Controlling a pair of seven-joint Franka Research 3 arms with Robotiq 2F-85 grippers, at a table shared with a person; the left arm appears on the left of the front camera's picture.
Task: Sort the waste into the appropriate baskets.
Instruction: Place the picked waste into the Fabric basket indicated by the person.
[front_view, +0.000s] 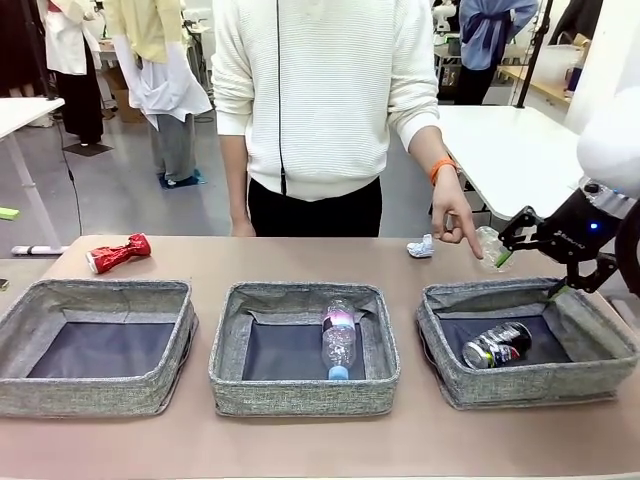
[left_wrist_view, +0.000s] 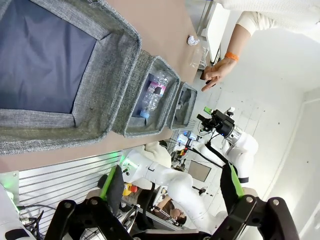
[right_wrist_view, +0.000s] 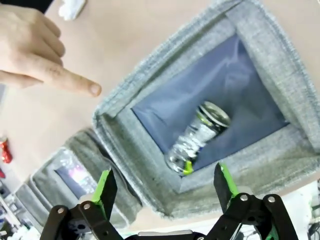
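Observation:
Three grey baskets stand in a row: left (front_view: 90, 392), middle (front_view: 300, 392), right (front_view: 530, 385). A clear bottle (front_view: 338, 340) lies in the middle one. A crushed black-silver can (front_view: 497, 345) lies in the right one. My right gripper (front_view: 530, 272) hovers open over that basket's far rim; the right wrist view has its fingers (right_wrist_view: 165, 185) apart above the can (right_wrist_view: 197, 137). On the table behind lie a crushed red can (front_view: 118, 253), a white tissue wad (front_view: 421, 247) and crumpled clear plastic (front_view: 490, 245). My left gripper (left_wrist_view: 170, 185) is open, off the table's near side.
A person stands at the far side, one hand (front_view: 455, 215) pointing down at the table near the clear plastic, close to my right gripper. The left basket holds nothing. A strip of bare table runs in front of the baskets.

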